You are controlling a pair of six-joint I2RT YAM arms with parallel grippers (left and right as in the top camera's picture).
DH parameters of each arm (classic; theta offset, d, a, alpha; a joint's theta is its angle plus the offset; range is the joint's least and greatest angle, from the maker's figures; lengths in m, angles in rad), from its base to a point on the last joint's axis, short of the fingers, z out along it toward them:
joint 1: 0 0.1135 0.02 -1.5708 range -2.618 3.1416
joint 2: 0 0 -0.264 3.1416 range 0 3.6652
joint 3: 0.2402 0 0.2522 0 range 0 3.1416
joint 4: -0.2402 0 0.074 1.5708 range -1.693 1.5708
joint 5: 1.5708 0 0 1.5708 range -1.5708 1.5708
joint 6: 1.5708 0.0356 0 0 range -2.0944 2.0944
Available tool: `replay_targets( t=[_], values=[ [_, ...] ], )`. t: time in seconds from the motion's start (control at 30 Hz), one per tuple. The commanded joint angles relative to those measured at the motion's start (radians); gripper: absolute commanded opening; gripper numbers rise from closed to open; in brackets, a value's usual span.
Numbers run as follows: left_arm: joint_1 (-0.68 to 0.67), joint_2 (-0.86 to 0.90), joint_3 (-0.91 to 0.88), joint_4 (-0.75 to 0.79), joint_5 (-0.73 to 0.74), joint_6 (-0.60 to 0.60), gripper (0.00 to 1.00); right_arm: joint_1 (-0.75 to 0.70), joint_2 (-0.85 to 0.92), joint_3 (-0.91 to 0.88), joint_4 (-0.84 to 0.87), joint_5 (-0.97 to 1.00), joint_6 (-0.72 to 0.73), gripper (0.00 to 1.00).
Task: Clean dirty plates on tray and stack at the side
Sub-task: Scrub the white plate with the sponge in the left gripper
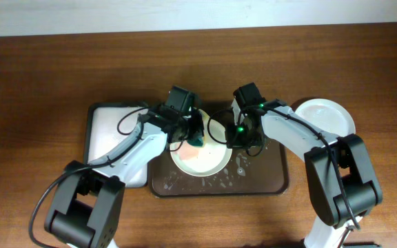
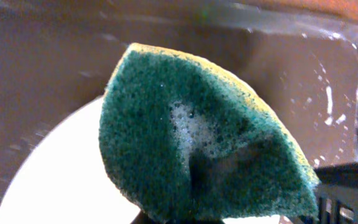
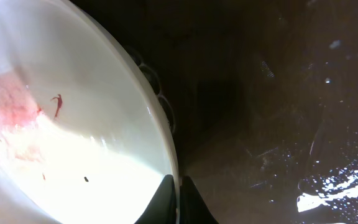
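A pale plate (image 1: pixel 202 158) smeared with red sauce lies on the dark brown tray (image 1: pixel 264 180). My left gripper (image 1: pixel 193 134) is shut on a green and yellow sponge (image 2: pixel 197 137), soapy in the middle, held near the plate's (image 2: pixel 55 180) middle. My right gripper (image 1: pixel 238 132) is shut on the plate's right rim (image 3: pixel 169 155); red smears (image 3: pixel 11 99) show on the plate's inside. A clean white plate (image 1: pixel 326 118) sits on the table right of the tray.
A smaller white-lined tray (image 1: pixel 112 134) lies left of the brown tray, under my left arm. Foam and water spots (image 1: pixel 240 169) dot the brown tray's floor (image 3: pixel 328 193). The wooden table (image 1: pixel 47 76) runs around both trays.
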Motion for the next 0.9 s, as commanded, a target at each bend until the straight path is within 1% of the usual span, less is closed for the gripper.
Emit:
replay_targets(
  t=[0.0,0.1,0.17,0.2,0.27,0.37,0.4,0.43,0.47,0.53,0.57,0.6,0.7,0.77,0.83,0.87],
  values=[
    [-0.026,0.067,0.007,0.004,0.055,-0.056,0.0,0.004,0.013,-0.004,-0.005,0.02,-0.005,0.04],
    [-0.04,0.142,0.007,0.032,0.041,-0.055,0.02,0.004,0.013,-0.004,-0.005,0.02,-0.005,0.04],
    [-0.04,0.193,0.007,0.071,0.052,-0.055,0.12,0.004,0.013,-0.004,-0.005,0.02,-0.005,0.04],
    [-0.04,0.209,0.007,0.092,0.051,-0.055,0.13,0.004,0.013,-0.004,-0.005,0.02,-0.005,0.04],
    [-0.038,0.222,0.007,0.108,-0.005,-0.055,0.0,0.004,0.013,-0.004,-0.005,0.02,-0.005,0.04],
    [-0.036,0.222,0.008,0.145,-0.145,-0.056,0.0,0.004,0.013,-0.004,-0.006,0.02,-0.005,0.04],
    [-0.032,0.221,0.008,0.144,-0.224,-0.056,0.0,0.004,0.013,-0.004,-0.006,0.02,-0.005,0.04],
    [-0.028,0.221,0.009,0.139,-0.267,-0.056,0.0,0.004,0.013,-0.004,-0.009,0.02,-0.005,0.04],
    [-0.02,0.221,0.009,0.125,-0.301,-0.056,0.0,0.004,0.013,-0.004,-0.01,0.02,-0.005,0.04],
    [0.01,0.215,0.009,0.066,-0.301,-0.056,0.0,0.004,0.013,-0.004,-0.009,0.021,-0.005,0.04],
    [0.016,0.209,0.009,0.028,-0.288,-0.056,0.0,0.004,0.013,-0.004,-0.009,0.021,-0.005,0.04],
    [0.018,0.202,0.009,-0.014,-0.237,-0.055,0.0,0.004,0.013,-0.004,-0.009,0.021,-0.005,0.04],
    [0.018,0.196,0.009,-0.14,-0.03,-0.055,0.0,0.004,0.013,-0.004,-0.009,0.021,-0.005,0.04],
    [0.018,0.196,0.009,-0.193,0.067,-0.055,0.0,0.004,0.013,-0.004,-0.008,0.021,-0.005,0.04],
    [0.016,0.196,0.008,-0.208,0.18,-0.054,0.0,0.004,0.013,-0.004,-0.008,0.021,-0.005,0.04],
    [0.01,0.196,0.008,-0.208,0.223,-0.035,0.0,0.004,0.013,-0.004,-0.008,0.021,-0.005,0.04]
  ],
)
